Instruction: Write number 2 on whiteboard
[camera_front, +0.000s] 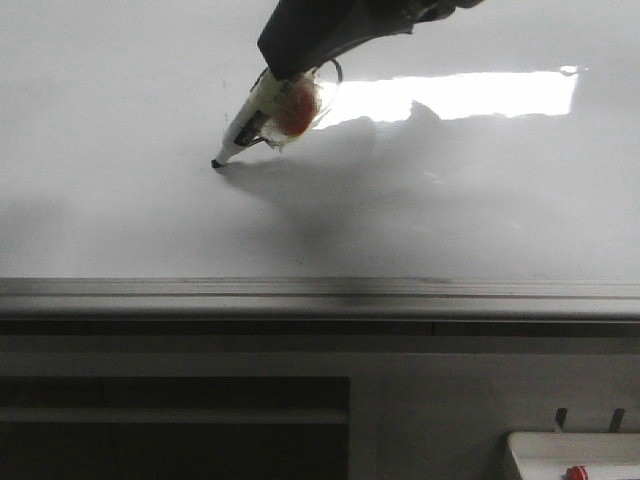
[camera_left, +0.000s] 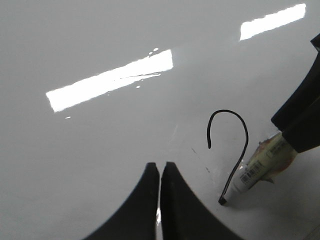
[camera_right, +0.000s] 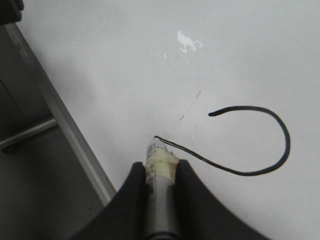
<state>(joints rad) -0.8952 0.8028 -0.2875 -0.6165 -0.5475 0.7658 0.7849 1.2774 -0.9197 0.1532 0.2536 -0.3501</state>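
On the left, the left arm's black gripper (camera_left: 160, 200) hangs above the large glossy white whiteboard (camera_front: 120, 200), its two curved fingers pressed almost together with only a thin slit between them and nothing held. Just beside it on the board lies the thin black hand-drawn stroke of the number 2 (camera_left: 230, 145), so far only a rounded curl on top and a long slant running down to a pointed corner. At that corner rests the dark tip of the white marker pen with yellowish tape around its barrel (camera_front: 245, 125), tilted steeply and touching the board. To the right, the right arm's black gripper (camera_right: 161, 172) clamps the pen's barrel between both fingers. The silver-grey metal rail (camera_front: 320, 296) runs along the board's near edge.
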